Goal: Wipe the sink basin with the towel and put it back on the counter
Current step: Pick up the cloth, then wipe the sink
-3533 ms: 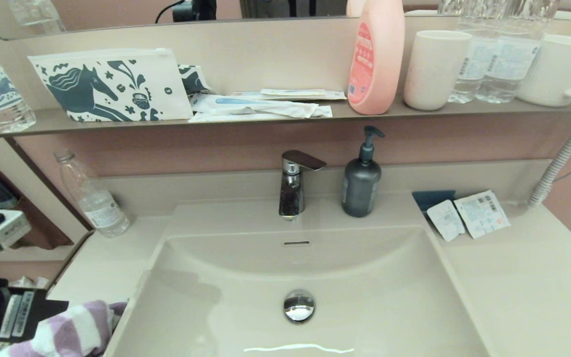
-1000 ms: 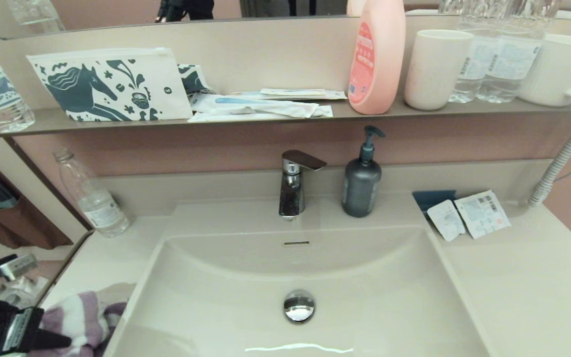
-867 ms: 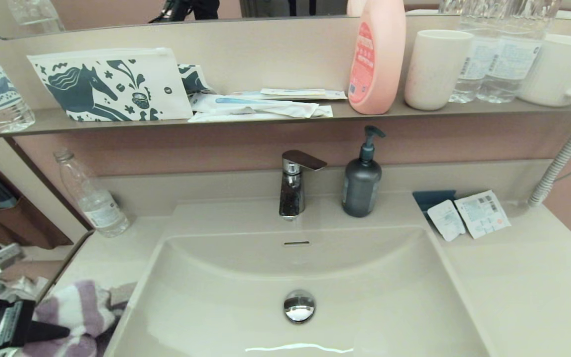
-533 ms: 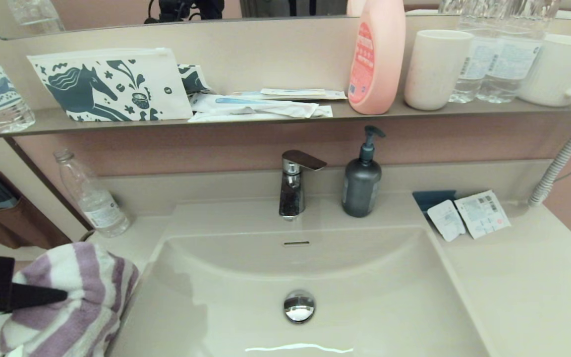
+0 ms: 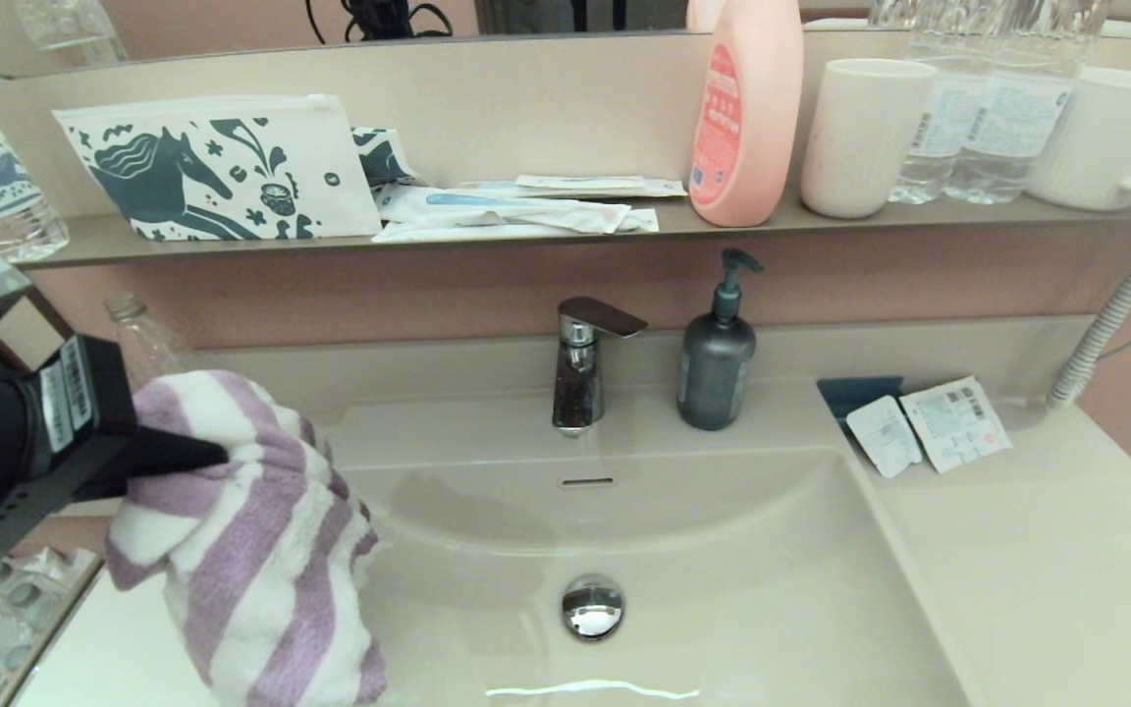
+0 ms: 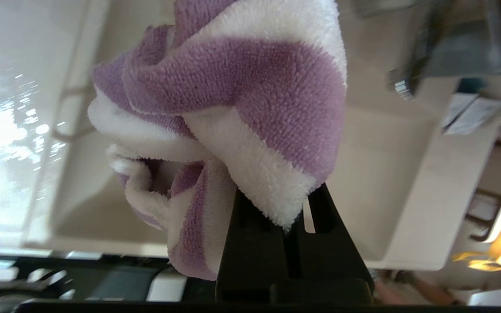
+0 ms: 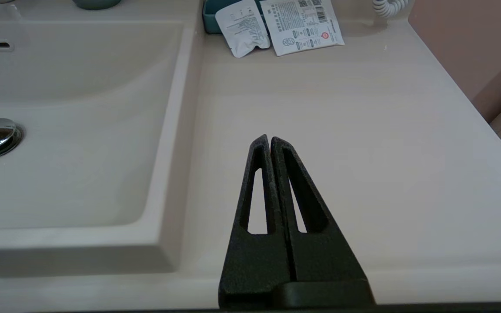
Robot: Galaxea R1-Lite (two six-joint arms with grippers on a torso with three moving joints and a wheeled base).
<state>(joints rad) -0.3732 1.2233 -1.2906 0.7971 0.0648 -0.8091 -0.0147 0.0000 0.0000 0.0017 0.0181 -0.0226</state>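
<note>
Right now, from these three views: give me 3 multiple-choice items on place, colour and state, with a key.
1. Where is the towel?
A. Flat on the counter
B. Held in the air over the left edge of the sink basin
C. On the shelf

2. What colour is the bottle on the shelf, left of the cup?
A. Pink
B. Green
C. Black

3. What state is the right gripper in?
A. Shut on the towel
B. Wide open
C. Shut and empty, over the counter

Key: 1 B, the left gripper pinches the towel and it hangs free. 2 A, its body is pink with a red label. 3 C, its fingers touch with nothing between them.
</note>
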